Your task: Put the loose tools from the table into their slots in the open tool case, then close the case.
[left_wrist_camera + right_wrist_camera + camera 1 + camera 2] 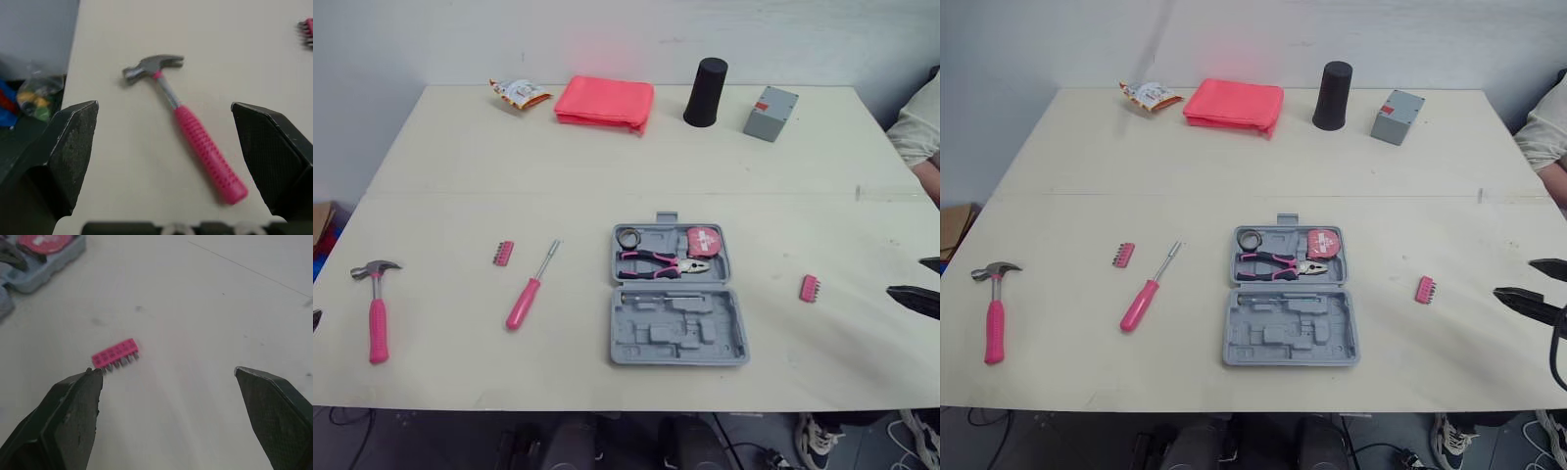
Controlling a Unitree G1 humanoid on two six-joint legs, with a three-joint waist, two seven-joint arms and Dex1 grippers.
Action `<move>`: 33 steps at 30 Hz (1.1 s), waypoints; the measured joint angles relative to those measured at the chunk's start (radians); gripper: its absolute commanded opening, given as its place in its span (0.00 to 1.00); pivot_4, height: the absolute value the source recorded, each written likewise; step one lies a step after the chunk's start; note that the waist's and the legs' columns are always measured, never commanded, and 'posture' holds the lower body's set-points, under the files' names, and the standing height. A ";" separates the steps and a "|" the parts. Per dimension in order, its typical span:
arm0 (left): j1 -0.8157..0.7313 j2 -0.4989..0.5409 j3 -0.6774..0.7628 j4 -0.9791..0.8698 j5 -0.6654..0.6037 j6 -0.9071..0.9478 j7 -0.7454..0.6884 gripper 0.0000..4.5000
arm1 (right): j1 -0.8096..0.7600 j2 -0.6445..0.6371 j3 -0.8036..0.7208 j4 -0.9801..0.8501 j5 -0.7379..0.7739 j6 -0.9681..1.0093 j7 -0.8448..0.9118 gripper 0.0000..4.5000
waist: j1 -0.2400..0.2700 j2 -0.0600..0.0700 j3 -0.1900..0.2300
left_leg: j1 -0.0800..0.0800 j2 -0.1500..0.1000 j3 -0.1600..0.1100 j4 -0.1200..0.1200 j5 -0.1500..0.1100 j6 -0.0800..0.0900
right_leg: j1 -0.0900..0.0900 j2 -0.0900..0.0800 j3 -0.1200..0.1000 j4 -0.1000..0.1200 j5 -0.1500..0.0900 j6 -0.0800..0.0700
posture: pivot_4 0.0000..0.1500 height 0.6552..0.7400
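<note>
Open tool case point(677, 335) near the middle of the tabletop's front edge, loose tools at both sides.
The hammer point(190, 122) is seen by the left edge, framed by the spread left gripper point(164, 105). The screwdriver point(530, 289) and left bit strip point(503, 254) are laid between hammer and case. The right gripper point(167, 372) is held wide apart near the right bit strip point(115, 354), toward the right edge.

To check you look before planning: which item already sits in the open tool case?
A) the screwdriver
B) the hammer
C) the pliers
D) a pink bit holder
C: the pliers lie in the far half of the tool case; the hammer, the screwdriver, the left bit holder and the right bit holder lie loose on the table.
</note>
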State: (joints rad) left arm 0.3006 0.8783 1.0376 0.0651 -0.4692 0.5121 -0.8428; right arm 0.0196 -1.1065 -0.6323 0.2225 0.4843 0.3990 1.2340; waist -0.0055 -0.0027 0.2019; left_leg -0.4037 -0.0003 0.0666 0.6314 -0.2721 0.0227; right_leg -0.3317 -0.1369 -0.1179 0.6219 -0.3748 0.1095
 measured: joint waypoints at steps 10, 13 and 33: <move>-0.115 -0.210 -0.142 -0.463 -0.062 0.232 0.354 0.98 | -0.105 0.087 0.060 -0.437 0.238 0.285 -0.141 1.00 | 0.002 0.000 0.000 | 0.000 0.000 0.001 0.000 0.005 0.006 | 0.000 0.001 0.002 0.002 0.001 0.001 | 1.00 0.95; -0.176 -0.319 -0.162 -0.562 -0.009 0.307 0.567 0.98 | -0.189 0.093 0.132 -0.559 0.327 0.348 -0.176 1.00 | 0.007 -0.003 0.000 | 0.000 0.000 0.000 0.000 0.006 0.005 | 0.000 0.003 0.001 0.002 0.001 0.001 | 1.00 0.95; -0.321 -0.270 -0.240 -0.378 0.017 0.762 0.713 0.98 | -0.533 0.148 0.460 -0.610 0.448 0.368 -0.094 1.00 | 0.030 -0.013 -0.001 | -0.003 0.000 0.001 0.001 0.007 0.003 | -0.005 0.004 0.003 0.005 0.002 -0.001 | 1.00 0.95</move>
State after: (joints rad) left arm -0.0204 0.6085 0.7981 -0.3126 -0.4522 1.2737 -0.1297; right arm -0.5129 -0.9583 -0.1725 -0.3874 0.9319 0.7672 1.1405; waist 0.0250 -0.0157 0.2013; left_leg -0.4067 -0.0002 0.0674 0.6327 -0.2653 0.0260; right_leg -0.3372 -0.1330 -0.1146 0.6265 -0.3729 0.1084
